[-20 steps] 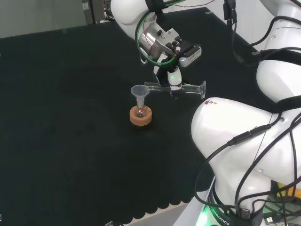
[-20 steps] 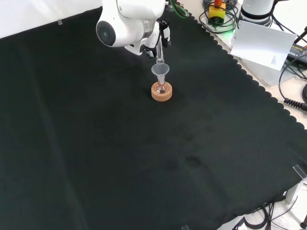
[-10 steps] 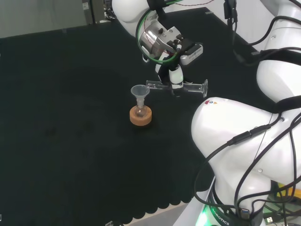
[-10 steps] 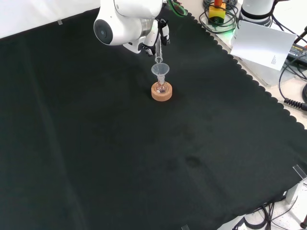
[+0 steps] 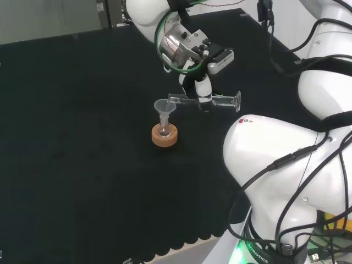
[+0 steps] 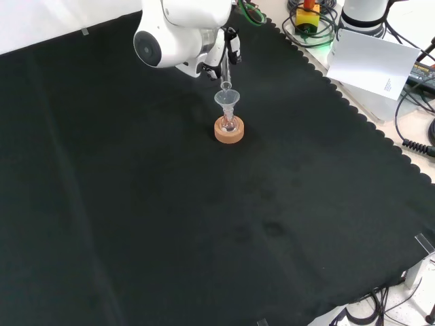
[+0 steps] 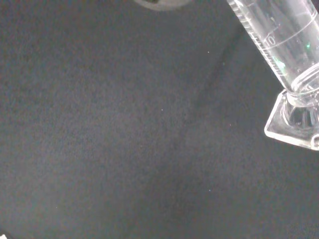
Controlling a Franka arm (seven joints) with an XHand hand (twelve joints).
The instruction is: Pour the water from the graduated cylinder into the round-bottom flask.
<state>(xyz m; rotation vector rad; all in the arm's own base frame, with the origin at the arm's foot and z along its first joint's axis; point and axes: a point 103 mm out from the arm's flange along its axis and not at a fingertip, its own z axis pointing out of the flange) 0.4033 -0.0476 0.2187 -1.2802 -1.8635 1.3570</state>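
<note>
Graduated cylinder (image 5: 204, 100) lies near horizontal above the black cloth (image 5: 82, 137), grasped mid-length by the hand's (image 5: 202, 91) fingers, mouth at the left in the head view over the rim of a funnel (image 5: 163, 106) seated in the round-bottom flask (image 5: 163, 131) on its cork ring (image 5: 164, 137).

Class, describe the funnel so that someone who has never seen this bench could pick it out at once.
Start at the black cloth and find the round cork stand, the one tan thing on it. A small flask sits in that ring, and the clear funnel stands upright in its neck. Unlike the graduated cylinder lying sideways in the hand, it is cone-shaped and upright.
</note>
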